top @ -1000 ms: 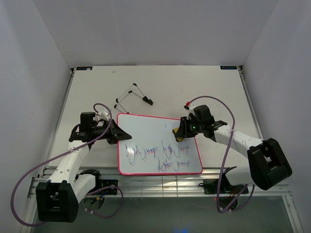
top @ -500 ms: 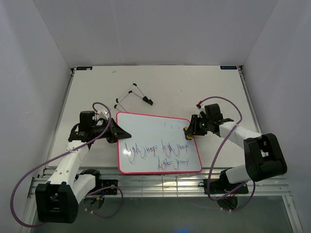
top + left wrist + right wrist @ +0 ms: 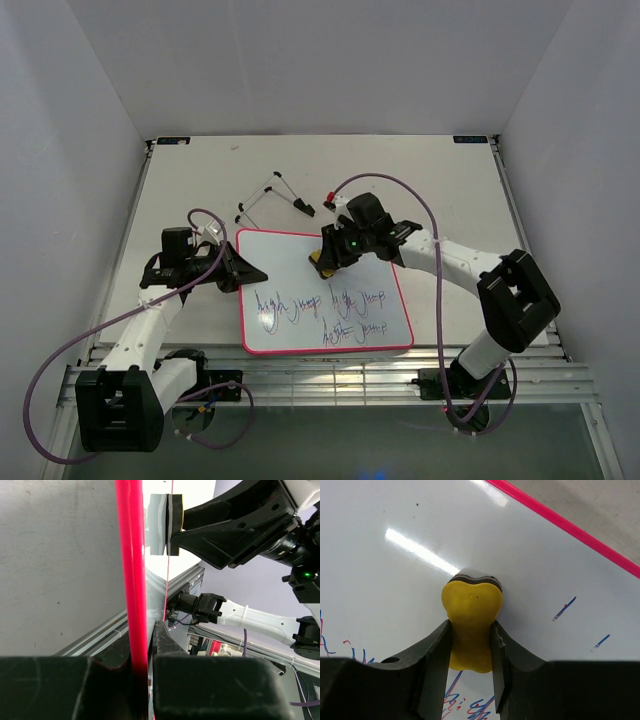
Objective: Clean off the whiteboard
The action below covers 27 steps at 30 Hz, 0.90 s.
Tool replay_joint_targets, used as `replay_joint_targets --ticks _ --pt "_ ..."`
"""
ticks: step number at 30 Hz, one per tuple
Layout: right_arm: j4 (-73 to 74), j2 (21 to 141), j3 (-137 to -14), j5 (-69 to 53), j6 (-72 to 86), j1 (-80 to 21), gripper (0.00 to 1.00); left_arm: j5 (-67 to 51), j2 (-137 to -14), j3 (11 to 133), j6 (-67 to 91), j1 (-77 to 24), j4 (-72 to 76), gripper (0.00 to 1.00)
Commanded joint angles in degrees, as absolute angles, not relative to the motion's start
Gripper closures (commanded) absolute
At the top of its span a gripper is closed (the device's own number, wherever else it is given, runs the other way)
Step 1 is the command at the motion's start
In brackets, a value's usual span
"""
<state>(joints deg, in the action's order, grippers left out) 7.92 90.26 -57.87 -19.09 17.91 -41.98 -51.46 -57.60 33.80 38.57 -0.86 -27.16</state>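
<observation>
Eraser (image 3: pixel 322 263) on whiteboard (image 3: pixel 285 262); stand (image 3: pixel 272 196) behind

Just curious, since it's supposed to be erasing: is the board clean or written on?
Written on. Blue-purple scribbles cross the lower half of the whiteboard; the right gripper holds a yellow eraser on the blank upper part.

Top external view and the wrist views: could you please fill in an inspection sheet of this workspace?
Surface: white table.
Job's things: whiteboard with a pink-red rim, blue-purple writing on its near half, yellow eraser on its far half.
Clutter: silver wire stand lying behind the board, apart from it.
Grippers: left gripper shut on the board's left rim; right gripper fingers shut on the eraser.
Cables: purple cables, one looping off each arm.
Surroundings: white walls on three sides.
</observation>
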Motion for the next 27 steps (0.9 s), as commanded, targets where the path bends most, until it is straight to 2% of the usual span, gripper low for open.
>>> replay_joint_targets --ticks 1,3,7,15,19,22,27 --pt "14.23 96.41 -59.85 -22.24 18.55 -43.42 0.68 -40.87 -57.04 34.10 32.43 -1.93 -23.20 1.00" --pt "14.50 98.96 -59.94 -23.46 17.23 -40.44 0.68 -40.61 -56.87 34.10 32.52 -1.85 -23.29 1.00" --pt "18.10 101.16 -56.53 -18.12 14.68 -32.02 0.68 -39.90 -56.87 34.28 32.61 -1.93 -23.55 1.00" --pt "19.95 97.12 -44.39 -14.77 10.11 -16.18 0.68 -39.29 -57.21 34.36 32.78 -1.93 -23.47 1.00" --pt "18.72 96.68 -45.52 -18.71 10.63 -17.57 0.68 -40.34 -57.74 34.28 32.52 -1.93 -23.03 1.00" --pt "18.89 97.03 -48.24 -19.34 11.95 -24.23 0.68 -41.04 -57.75 34.19 32.26 -1.85 -22.85 1.00" --pt "19.60 100.01 -60.62 -20.56 15.46 -35.14 0.68 -43.85 -58.79 34.01 31.82 -1.93 -21.97 1.00"
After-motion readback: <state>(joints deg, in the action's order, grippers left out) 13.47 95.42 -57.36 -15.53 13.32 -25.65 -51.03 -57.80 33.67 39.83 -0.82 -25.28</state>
